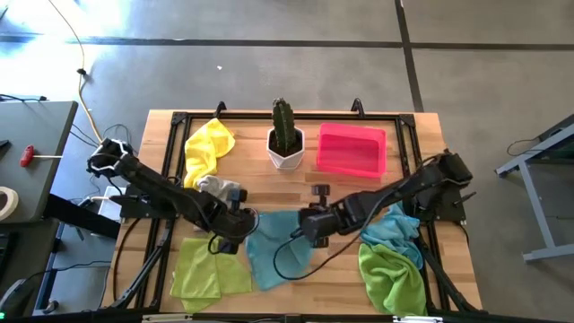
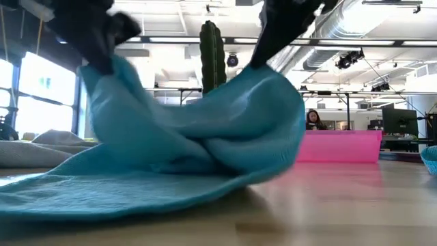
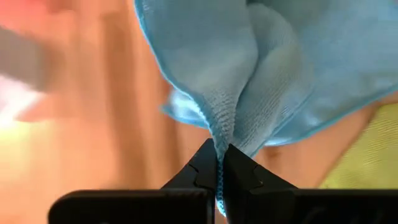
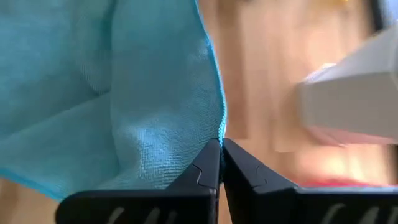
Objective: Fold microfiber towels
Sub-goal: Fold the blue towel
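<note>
A light blue towel (image 1: 273, 256) lies near the table's front middle, with two of its corners raised. My left gripper (image 1: 235, 235) is shut on its left far corner. My right gripper (image 1: 309, 224) is shut on its right far corner. In the low view the towel (image 2: 191, 137) rises to both grippers, and its near part (image 2: 102, 195) lies on the table. A lime green towel (image 1: 208, 271) lies flat at the front left. A yellow towel (image 1: 208, 148) and a grey towel (image 1: 220, 188) lie crumpled at the far left. My left gripper pinches a bunched corner of the blue towel (image 3: 219, 146) between its two fingertips. The cloth spreads away from the fingers in folds. That corner is lifted, and the towel's near part stays on the table. My right gripper pinches the blue towel at its hemmed edge (image 4: 219, 127), by a corner, between its two fingertips. The cloth runs away from the fingers to one side. That corner is lifted, and the towel's near part rests on the table.
A cactus in a white pot (image 1: 287, 144) and a pink tray (image 1: 352, 148) stand at the far middle and far right. A heap of a teal towel (image 1: 395, 229) and a lime green towel (image 1: 390, 278) lies at the front right, under my right arm.
</note>
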